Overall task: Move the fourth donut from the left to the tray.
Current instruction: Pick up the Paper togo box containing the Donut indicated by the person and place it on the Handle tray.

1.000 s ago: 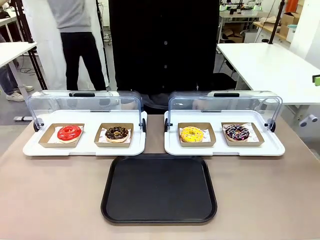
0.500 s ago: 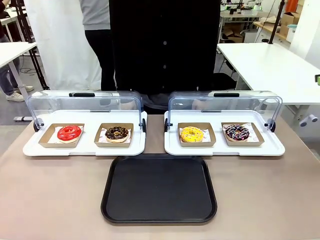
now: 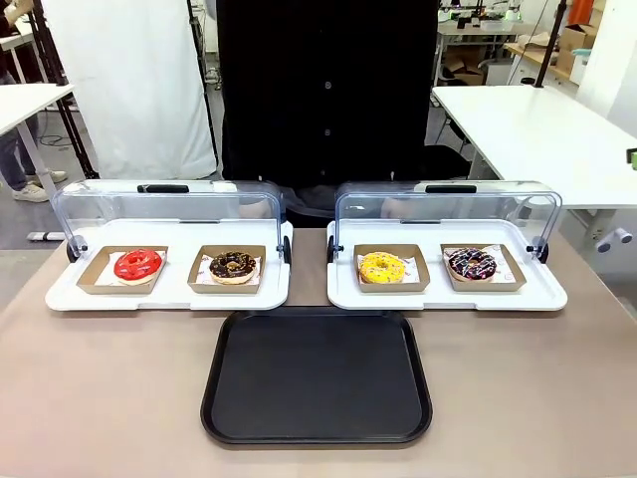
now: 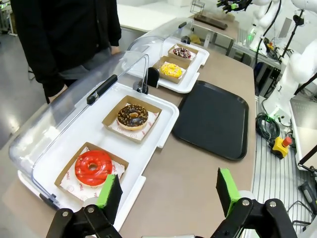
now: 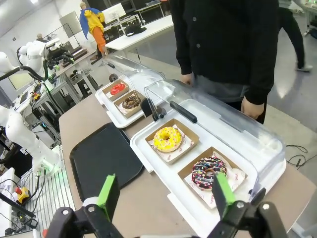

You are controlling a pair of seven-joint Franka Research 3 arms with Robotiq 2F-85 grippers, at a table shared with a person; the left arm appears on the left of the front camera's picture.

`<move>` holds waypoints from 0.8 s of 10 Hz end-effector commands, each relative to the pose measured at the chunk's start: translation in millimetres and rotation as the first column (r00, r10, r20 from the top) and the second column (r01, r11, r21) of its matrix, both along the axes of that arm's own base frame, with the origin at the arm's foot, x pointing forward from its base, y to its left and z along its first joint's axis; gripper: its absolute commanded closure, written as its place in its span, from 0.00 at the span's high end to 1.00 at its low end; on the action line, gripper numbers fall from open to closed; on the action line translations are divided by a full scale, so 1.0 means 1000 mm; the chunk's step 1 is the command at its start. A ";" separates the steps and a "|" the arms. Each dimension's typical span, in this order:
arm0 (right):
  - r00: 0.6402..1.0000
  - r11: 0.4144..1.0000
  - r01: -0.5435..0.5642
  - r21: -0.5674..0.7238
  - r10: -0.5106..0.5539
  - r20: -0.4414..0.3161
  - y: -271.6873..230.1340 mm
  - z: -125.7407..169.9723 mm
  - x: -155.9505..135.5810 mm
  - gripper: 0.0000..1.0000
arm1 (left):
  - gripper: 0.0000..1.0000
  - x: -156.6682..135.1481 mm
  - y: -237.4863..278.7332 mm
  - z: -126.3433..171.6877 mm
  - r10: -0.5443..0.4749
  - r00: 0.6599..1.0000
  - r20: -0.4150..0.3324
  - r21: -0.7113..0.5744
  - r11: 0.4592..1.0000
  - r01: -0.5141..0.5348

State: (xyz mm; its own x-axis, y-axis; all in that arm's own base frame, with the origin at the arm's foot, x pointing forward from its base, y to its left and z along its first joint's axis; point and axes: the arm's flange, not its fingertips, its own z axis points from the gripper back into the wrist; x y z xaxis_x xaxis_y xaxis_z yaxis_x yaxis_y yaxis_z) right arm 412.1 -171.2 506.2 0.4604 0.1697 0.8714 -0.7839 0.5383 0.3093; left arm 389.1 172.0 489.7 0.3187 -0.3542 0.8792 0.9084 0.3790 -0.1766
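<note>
1. Left gripper [image 4: 167,191]: green pads [image 4: 110,191] spread wide apart, hovering over the table's [image 3: 100,398] left end, near red donut [image 4: 93,167].
2. Left display tray [image 3: 169,295], white: red donut, then crumb-topped chocolate donut [image 3: 233,265], each in a brown dish [image 3: 92,274]; clear lid [image 3: 164,204] tipped up behind.
3. Centre, robot's side: the tray [image 3: 317,374], black, lying flat just before both display trays.
4. Right display tray [image 3: 448,297]: yellow donut [image 3: 382,267] at left, the fourth donut [image 3: 472,263] at right, sitting in its cardboard dish [image 3: 510,277] on white paper; second clear lid [image 3: 448,204] raised.
5. Right gripper [image 5: 165,196]: likewise spread wide, hovering near the right display tray's corner, close to the fourth donut.
</note>
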 end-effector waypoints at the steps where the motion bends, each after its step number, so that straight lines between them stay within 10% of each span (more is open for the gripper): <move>1: 0.999 1.000 -0.007 0.018 0.006 0.040 0.000 0.000 0.003 1.00 | 1.00 0.001 0.002 0.001 -0.013 1.000 0.026 -0.016 1.000 0.013; 8: 0.999 1.000 -0.007 0.018 0.006 0.040 0.000 0.000 0.003 1.00 | 1.00 0.001 0.002 0.001 -0.013 1.000 0.026 -0.016 1.000 0.013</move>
